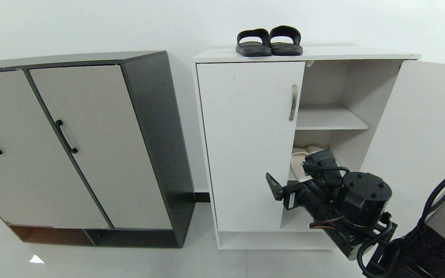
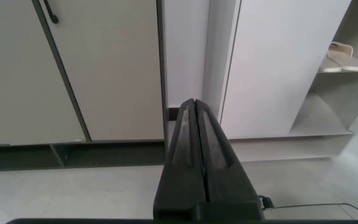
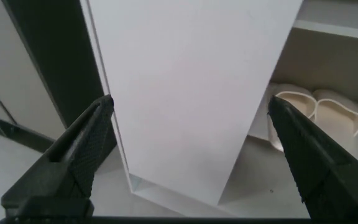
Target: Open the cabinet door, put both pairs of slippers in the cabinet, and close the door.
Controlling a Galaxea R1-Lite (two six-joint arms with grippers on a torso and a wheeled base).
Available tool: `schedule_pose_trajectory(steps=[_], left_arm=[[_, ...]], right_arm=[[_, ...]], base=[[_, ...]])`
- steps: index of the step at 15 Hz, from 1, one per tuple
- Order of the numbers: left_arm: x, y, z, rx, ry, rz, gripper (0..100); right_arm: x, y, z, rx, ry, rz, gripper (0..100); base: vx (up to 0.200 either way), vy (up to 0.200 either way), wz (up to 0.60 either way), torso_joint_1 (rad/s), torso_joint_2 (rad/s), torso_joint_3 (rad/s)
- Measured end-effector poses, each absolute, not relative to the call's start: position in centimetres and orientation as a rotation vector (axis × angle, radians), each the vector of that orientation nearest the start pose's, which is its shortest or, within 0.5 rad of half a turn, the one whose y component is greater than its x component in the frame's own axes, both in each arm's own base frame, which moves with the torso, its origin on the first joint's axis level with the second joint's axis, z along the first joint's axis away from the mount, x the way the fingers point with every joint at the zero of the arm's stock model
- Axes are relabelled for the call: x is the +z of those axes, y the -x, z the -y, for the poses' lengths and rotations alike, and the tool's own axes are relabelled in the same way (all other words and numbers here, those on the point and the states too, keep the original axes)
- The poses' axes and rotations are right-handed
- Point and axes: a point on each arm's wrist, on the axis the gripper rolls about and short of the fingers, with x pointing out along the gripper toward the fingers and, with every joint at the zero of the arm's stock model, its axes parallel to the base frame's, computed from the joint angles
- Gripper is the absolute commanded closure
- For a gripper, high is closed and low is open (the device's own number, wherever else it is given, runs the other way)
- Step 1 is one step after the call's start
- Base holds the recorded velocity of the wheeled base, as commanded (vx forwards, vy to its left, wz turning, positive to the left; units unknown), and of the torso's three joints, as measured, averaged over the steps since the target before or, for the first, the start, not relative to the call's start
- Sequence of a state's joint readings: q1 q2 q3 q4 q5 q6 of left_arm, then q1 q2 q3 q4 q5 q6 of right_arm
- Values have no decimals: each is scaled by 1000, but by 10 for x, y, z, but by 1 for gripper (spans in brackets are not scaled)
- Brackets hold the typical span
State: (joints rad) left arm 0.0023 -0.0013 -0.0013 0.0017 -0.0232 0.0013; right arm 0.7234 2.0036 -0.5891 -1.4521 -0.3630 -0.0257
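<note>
Right gripper (image 3: pixel 190 102) before flat white door (image 3: pixel 185 50)

My black L gripper (image 2: pixel 195 104), jaws pressed together, hangs low in front of tall white wooden cabinet (image 2: pixel 278 62); pale cream slipper (image 2: pixel 340 51) inside on its shelf.

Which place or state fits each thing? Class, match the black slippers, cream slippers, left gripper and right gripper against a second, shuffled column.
Column one:
1. black slippers
2. cream slippers
3. left gripper
4. right gripper

Column two:
A. open
B. inside the white cabinet
C. shut
D. on top of the white cabinet

Pairs: 1-D, 2-B, 3-C, 4-A.
</note>
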Motion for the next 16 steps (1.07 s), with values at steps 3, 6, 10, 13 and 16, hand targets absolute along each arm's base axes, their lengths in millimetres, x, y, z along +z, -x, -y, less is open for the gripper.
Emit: schedule_pose_trajectory(steps=[3,6,10,13,16], left_arm=[[76,23,1,-20,-1,3,100],[76,23,1,-20,-1,1,100],[76,23,1,-20,0,2,100],[76,23,1,-19,0,2,100],[76,23,1,-21,0,1,100]], right_arm=[[114,-252,-212,361,10,33,0],[112,-253,-212,357,15,25,0],[112,-253,-212,358,14,27,0],[112,-253,-211,356,13,28,0],[112,-254,-210,350,12,29,0]], base=[[0,0,0,167,-120,-110],[0,0,0,232,-403,-258],[0,0,0,198,-592,-209],[0,0,0,105,-492,-237],[0,0,0,346,-484,-240]])
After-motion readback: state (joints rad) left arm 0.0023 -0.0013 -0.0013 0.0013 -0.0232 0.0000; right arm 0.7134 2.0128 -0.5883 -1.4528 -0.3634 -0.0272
